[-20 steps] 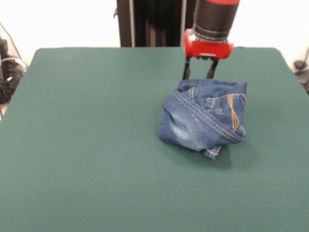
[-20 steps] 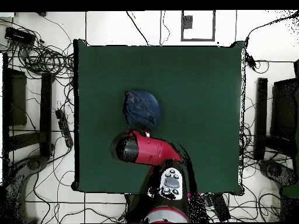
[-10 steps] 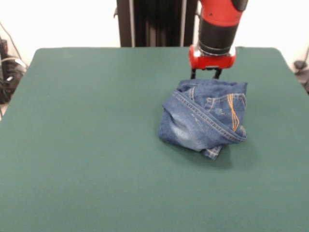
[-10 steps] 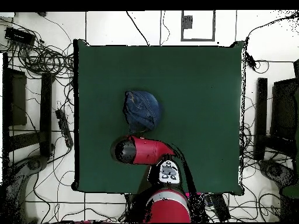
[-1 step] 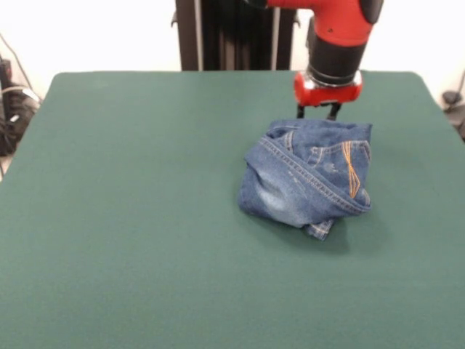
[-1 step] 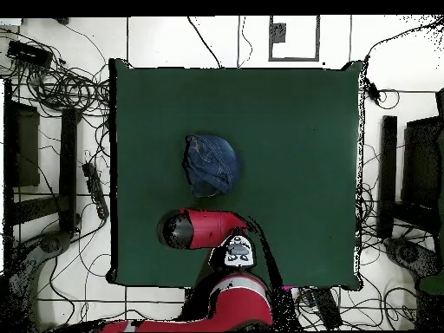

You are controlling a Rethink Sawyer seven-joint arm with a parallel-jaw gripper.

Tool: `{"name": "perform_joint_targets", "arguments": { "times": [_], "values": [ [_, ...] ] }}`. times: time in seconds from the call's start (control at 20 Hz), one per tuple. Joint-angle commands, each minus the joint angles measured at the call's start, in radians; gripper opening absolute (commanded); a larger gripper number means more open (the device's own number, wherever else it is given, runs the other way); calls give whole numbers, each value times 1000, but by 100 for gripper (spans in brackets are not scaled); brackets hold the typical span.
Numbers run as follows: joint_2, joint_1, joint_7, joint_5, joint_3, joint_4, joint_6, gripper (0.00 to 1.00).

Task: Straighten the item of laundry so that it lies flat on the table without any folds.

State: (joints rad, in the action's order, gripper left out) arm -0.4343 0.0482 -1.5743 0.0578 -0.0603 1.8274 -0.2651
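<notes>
The item of laundry (image 5: 309,178) is a pair of blue jeans, bunched in a crumpled heap right of the table's (image 5: 131,182) middle, an orange-stitched pocket facing up. My gripper (image 5: 317,113) hangs just behind the heap's far edge. Its two black fingers stand apart with nothing between them, their tips hidden behind the denim. From overhead, the jeans (image 6: 211,165) form a rounded bundle on the table's (image 6: 295,139) left half, and the red wrist (image 6: 182,230) sits a little below them, covering the gripper.
Green cloth stretches wide on every side of the jeans. Tangled cables (image 6: 61,87) lie on the floor left of the table, and dark equipment (image 6: 388,173) stands along its right edge.
The gripper has drawn back from the jeans toward the table's far side and slightly right in the front view. The jeans have not moved.
</notes>
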Motion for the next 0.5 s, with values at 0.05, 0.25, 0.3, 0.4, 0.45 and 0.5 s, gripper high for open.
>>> {"name": "perform_joint_targets", "arguments": {
  "times": [0.05,0.25,0.3,0.4,0.45,0.5],
  "values": [
    [9,10,-90,42,114,-15,37,100],
    [7,-6,-90,52,120,-18,27,100],
    [2,-7,-93,51,120,-13,23,100],
    [5,-12,-93,53,122,-19,28,100],
    [7,-14,-93,54,124,-22,31,100],
    [13,-20,-89,56,129,-24,36,100]
  ]
}}
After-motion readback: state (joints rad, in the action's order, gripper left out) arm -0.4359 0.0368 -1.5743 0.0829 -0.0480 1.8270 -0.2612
